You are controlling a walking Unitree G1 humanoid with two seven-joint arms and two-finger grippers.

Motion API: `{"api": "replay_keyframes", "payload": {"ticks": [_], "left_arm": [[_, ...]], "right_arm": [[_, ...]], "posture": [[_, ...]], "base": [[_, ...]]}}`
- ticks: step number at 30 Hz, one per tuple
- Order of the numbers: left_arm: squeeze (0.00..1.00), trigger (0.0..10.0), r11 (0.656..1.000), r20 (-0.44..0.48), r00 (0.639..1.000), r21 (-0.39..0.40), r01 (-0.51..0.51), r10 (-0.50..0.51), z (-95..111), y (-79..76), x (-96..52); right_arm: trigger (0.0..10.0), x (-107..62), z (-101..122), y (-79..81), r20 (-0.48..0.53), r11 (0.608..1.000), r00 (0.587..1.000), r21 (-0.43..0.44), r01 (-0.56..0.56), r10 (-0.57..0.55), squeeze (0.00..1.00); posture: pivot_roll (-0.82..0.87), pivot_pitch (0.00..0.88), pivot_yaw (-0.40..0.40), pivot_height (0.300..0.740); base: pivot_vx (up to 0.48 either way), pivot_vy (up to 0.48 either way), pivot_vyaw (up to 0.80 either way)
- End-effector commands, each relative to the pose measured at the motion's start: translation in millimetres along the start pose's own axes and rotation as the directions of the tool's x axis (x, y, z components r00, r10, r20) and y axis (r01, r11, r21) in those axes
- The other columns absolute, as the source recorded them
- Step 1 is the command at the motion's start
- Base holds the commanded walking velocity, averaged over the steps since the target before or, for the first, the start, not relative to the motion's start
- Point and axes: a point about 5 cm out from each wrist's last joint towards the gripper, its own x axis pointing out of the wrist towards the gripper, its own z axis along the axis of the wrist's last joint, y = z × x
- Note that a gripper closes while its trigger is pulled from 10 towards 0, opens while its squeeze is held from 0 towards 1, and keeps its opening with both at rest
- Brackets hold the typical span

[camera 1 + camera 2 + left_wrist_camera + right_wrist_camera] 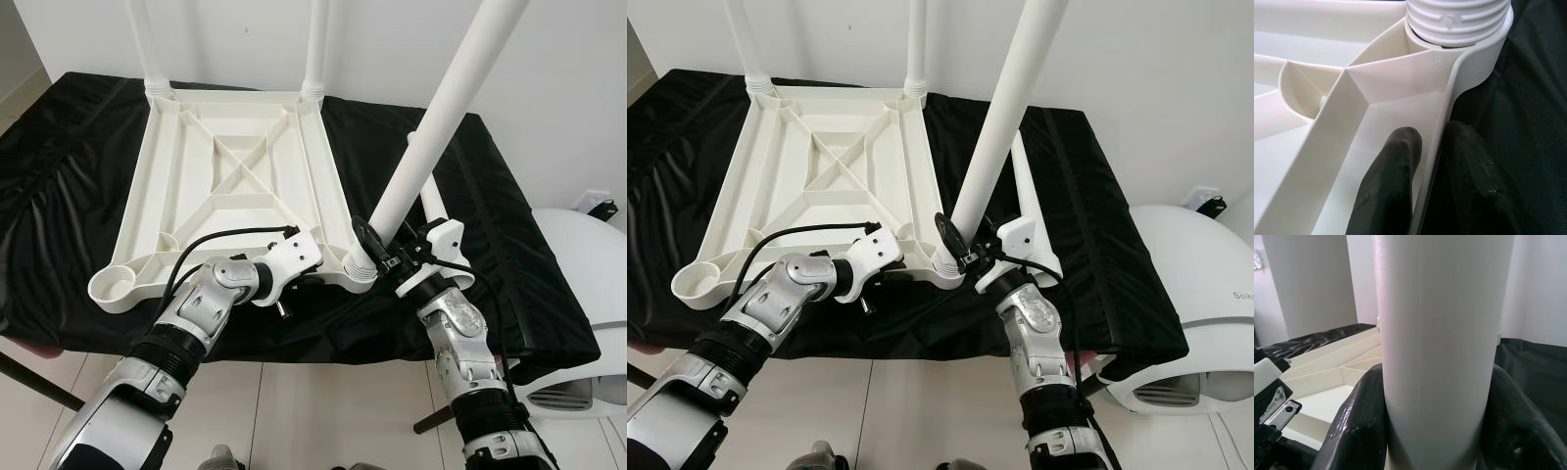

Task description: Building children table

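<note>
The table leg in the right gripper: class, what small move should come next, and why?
Probably turn the leg further into its corner socket. The right gripper clamps it near the base, its thread sits in the socket, and the left gripper pinches the tabletop rim, steadying it.

Silver jointed arms with white wrist housings — black cables loop along both. Gripper fingers [1388, 186] are matte black

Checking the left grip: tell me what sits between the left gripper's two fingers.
The tabletop's thin white edge wall, pinched between the left gripper's fingers, per the left wrist view.
</note>
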Motion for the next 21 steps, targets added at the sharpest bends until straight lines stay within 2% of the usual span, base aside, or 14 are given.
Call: {"api": "replay_keyframes", "payload": {"ticks": [1, 11, 21], "left_arm": [[0.0, 10.0, 0.998, 0.058, 0.998, 0.062, 0.033, -0.036, 17.5, -1.1, 0.1], [0.0, 10.0, 0.997, 0.06, 0.998, 0.064, 0.032, -0.035, 18.5, -0.9, 0.5], [0.0, 10.0, 0.998, 0.06, 0.998, 0.063, 0.028, -0.032, 18.7, -0.5, 0.0]], "right_arm": [[10.0, -19.7, -31.3, 4.0, -0.174, 0.998, 0.984, 0.036, 0.047, -0.041, 0.0], [10.0, -17.8, -29.5, 13.6, -0.177, 0.999, 0.983, 0.027, 0.047, -0.041, 0.0], [10.0, -13.7, -27.3, 14.0, -0.179, 0.999, 0.983, 0.016, 0.038, -0.035, 0.0]], "posture": [[0.01, 0.047, -0.034, 0.74], [0.01, 0.045, -0.034, 0.74], [0.01, 0.039, -0.038, 0.74]], "base": [[0.0, 0.0, 0.0], [0.0, 0.0, 0.0], [0.0, 0.0, 0.0]]}}
